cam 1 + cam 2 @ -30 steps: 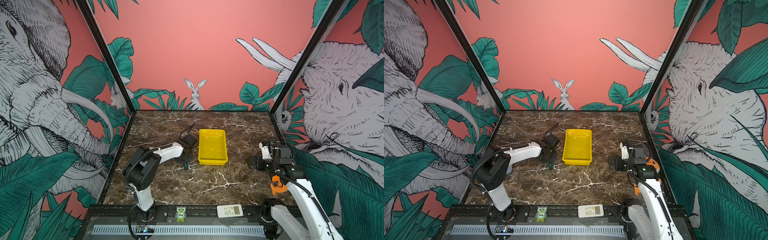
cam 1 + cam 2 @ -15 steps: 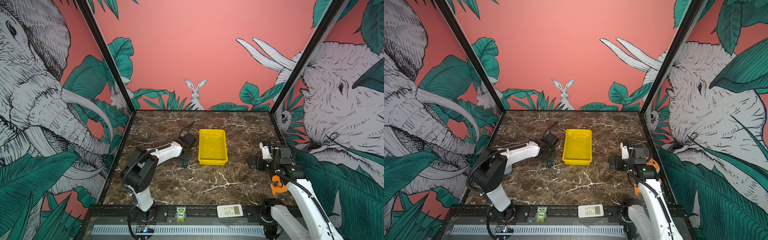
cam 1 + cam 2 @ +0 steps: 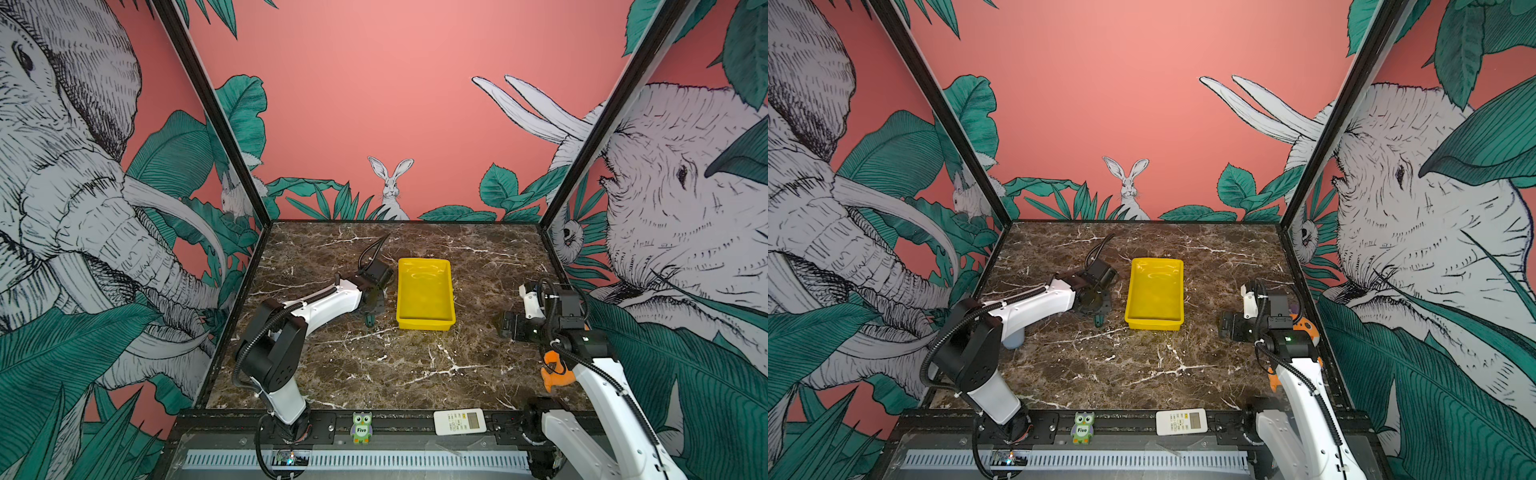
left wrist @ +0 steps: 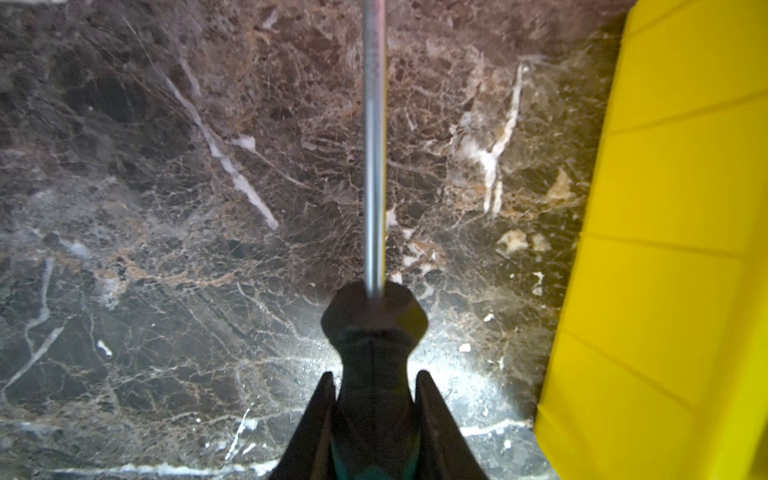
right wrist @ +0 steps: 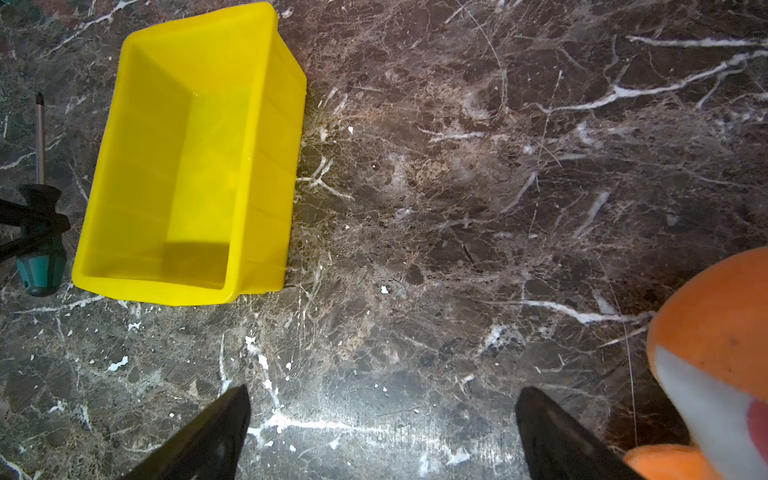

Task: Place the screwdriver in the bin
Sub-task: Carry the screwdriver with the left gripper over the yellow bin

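Note:
My left gripper [image 4: 374, 376] is shut on the black-and-green handle of the screwdriver [image 4: 373, 328]; its thin metal shaft runs straight out ahead over the marble. The yellow bin [image 4: 665, 249] lies close beside it, long side parallel to the shaft. In both top views the green handle end of the screwdriver [image 3: 369, 319] [image 3: 1099, 320] pokes out below the left gripper, just left of the bin [image 3: 424, 323] [image 3: 1154, 325]. The right wrist view shows the bin [image 5: 266, 166] empty, with the screwdriver [image 5: 41, 253] beside it. My right gripper [image 5: 382, 399] [image 3: 505, 326] is open over bare table, right of the bin.
An orange and white plush toy [image 3: 557, 372] [image 5: 715, 353] sits by the right arm near the right wall. A white remote [image 3: 459, 421] and an owl figure [image 3: 361, 428] rest on the front rail. A pale blue-grey object [image 3: 1013, 340] shows under the left arm.
The left arm's elbow has drifted slightly left, while its gripper stays shut on the screwdriver beside the bin. The right arm has not moved.

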You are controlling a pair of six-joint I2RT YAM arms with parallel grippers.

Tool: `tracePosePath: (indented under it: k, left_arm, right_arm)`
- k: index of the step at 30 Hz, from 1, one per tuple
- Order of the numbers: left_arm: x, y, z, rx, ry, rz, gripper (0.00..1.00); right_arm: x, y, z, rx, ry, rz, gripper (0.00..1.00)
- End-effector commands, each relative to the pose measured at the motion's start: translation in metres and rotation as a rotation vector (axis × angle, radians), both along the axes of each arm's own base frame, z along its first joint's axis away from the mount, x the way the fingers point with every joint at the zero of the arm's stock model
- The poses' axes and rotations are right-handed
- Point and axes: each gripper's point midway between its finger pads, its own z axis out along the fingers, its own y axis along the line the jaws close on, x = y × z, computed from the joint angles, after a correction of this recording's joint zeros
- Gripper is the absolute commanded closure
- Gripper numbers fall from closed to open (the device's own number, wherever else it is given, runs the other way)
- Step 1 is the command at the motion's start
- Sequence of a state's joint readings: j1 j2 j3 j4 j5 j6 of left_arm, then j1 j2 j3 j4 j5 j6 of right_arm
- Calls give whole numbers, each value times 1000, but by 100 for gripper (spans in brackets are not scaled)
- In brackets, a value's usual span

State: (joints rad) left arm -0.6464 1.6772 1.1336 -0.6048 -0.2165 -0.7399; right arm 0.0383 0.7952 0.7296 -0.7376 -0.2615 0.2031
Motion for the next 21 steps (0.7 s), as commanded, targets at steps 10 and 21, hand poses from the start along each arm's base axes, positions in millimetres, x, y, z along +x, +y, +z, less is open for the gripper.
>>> tracePosePath:
  k: [10,21]
  left_arm:
    - [15,0,61,-37,-143,-8,100]
    - [32,-26,113,-4,-280,-142,100]
  right_arm:
    - [3,-1,-1,3,-13,-11,1]
    - [4,0,-3,9,-5,-3,1]
